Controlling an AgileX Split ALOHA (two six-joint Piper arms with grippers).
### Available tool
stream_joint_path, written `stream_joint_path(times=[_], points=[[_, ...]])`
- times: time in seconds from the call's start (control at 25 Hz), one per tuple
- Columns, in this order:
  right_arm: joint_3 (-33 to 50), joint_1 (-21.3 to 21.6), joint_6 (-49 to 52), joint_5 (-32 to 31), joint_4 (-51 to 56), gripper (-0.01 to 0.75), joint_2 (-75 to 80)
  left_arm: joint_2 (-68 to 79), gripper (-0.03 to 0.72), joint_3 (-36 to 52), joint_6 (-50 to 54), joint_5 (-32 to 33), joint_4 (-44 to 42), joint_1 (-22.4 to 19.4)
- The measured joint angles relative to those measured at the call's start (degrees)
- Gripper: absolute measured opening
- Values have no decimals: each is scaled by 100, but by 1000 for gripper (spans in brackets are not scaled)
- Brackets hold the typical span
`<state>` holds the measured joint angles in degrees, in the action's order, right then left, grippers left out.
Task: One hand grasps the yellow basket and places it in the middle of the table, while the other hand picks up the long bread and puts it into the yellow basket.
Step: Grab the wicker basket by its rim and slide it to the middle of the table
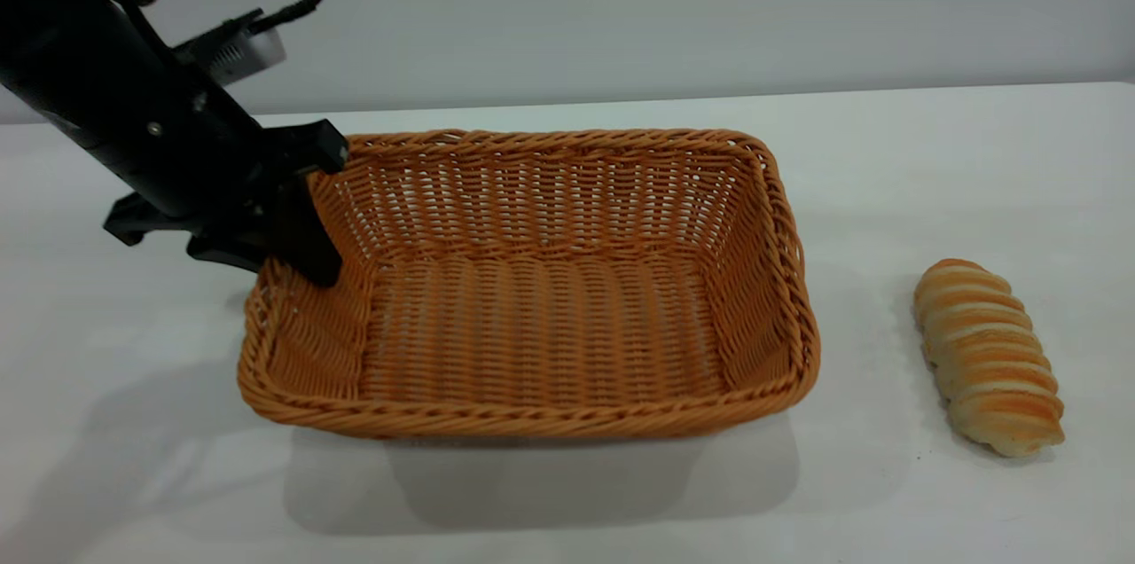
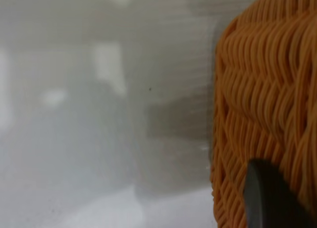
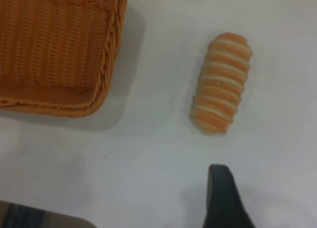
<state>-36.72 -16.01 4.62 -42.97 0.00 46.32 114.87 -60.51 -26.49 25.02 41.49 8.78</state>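
The yellow basket (image 1: pixel 532 280) stands on the white table (image 1: pixel 931 165), empty. My left gripper (image 1: pixel 288 267), the one with the looping cable, straddles the basket's left wall, one finger inside and one outside, shut on the rim. The left wrist view shows the woven wall (image 2: pixel 267 89) very close, with one finger (image 2: pixel 265 198) against it. The long bread (image 1: pixel 989 356) lies on the table to the right of the basket, apart from it. In the right wrist view the bread (image 3: pixel 221 82) and a basket corner (image 3: pixel 59 50) lie below my right gripper (image 3: pixel 223 193), which hovers above the table short of the bread.
A pale wall runs behind the table's far edge (image 1: pixel 621 98). Bare tabletop lies in front of the basket and around the bread. The right arm is outside the exterior view.
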Motion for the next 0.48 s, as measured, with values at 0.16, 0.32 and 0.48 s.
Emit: stream_joint_path(times=[0.16, 0.32, 0.48], points=[[0, 0, -6, 0, -68, 502, 0, 262, 113, -43, 0, 95, 12, 0], [0, 0, -6, 0, -81, 502, 0, 359, 114, -54, 0, 147, 23, 0], [0, 0, -6, 0, -91, 502, 0, 367, 262, -54, -69, 173, 49, 0]])
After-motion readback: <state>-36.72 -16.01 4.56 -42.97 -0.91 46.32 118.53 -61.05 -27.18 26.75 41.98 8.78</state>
